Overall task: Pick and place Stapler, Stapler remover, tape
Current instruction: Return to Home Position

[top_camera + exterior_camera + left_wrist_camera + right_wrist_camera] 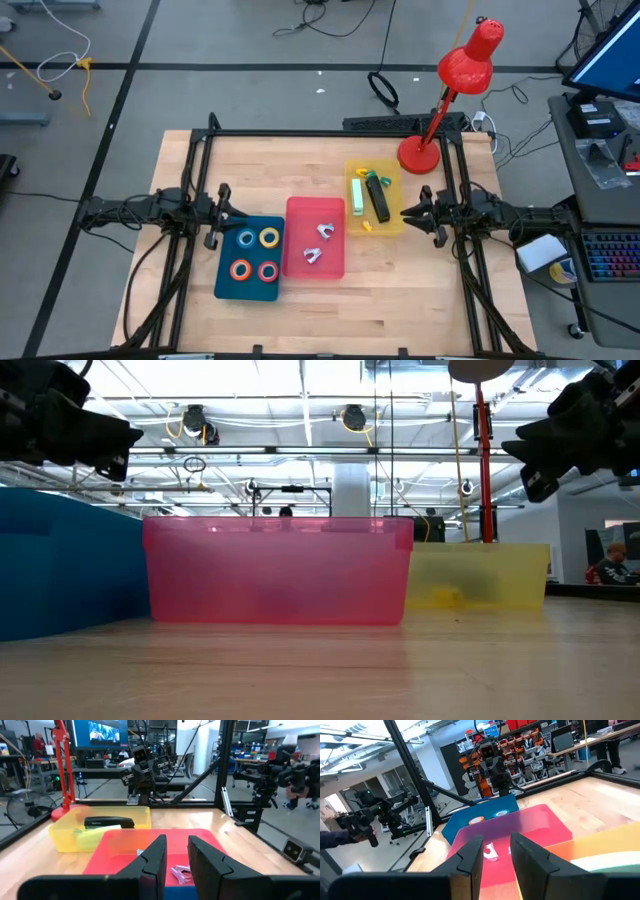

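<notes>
Four tape rolls lie flat in the blue bin (248, 258): blue (246, 238), yellow (269, 237), orange (240, 268) and red-orange (268, 270). Two pale staple removers (324, 230) (311, 254) lie in the pink bin (315, 236). The yellow bin (374, 196) holds a black stapler (379, 199) and a green one (357, 194). My left gripper (222, 212) (177, 840) hovers level at the table's left, above the blue bin's far left corner. My right gripper (408, 212) (496, 840) hovers level at the yellow bin's right edge. Each stands narrowly open and empty.
A red desk lamp (455, 85) stands on its round base (419, 154) at the table's far right corner, just behind the yellow bin. A black frame (330, 132) borders the table's far and side edges. Bare wood (350, 310) lies in front of the bins.
</notes>
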Robot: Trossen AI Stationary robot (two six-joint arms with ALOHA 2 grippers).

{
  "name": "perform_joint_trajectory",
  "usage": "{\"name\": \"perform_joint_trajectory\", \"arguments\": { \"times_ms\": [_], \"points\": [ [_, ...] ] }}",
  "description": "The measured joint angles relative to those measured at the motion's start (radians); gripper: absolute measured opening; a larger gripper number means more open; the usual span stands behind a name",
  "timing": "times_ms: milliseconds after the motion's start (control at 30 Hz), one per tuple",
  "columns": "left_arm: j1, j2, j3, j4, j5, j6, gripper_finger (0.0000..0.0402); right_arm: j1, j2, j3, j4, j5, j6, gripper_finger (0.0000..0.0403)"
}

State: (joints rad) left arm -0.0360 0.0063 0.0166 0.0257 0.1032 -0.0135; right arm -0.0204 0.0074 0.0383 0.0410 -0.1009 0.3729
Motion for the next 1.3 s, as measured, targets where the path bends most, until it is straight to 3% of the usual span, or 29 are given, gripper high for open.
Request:
{"name": "perform_joint_trajectory", "arguments": {
  "times_ms": [233, 1300],
  "points": [
    [0.000, 0.000, 0.000, 0.000, 0.000, -0.052, 0.0081, 0.000, 0.000, 0.000, -0.005, -0.003, -0.086, 0.0089],
    [0.000, 0.000, 0.000, 0.001, 0.000, -0.050, 0.0081, 0.000, 0.000, -0.001, -0.001, -0.004, -0.071, 0.0089]
  ]
}}
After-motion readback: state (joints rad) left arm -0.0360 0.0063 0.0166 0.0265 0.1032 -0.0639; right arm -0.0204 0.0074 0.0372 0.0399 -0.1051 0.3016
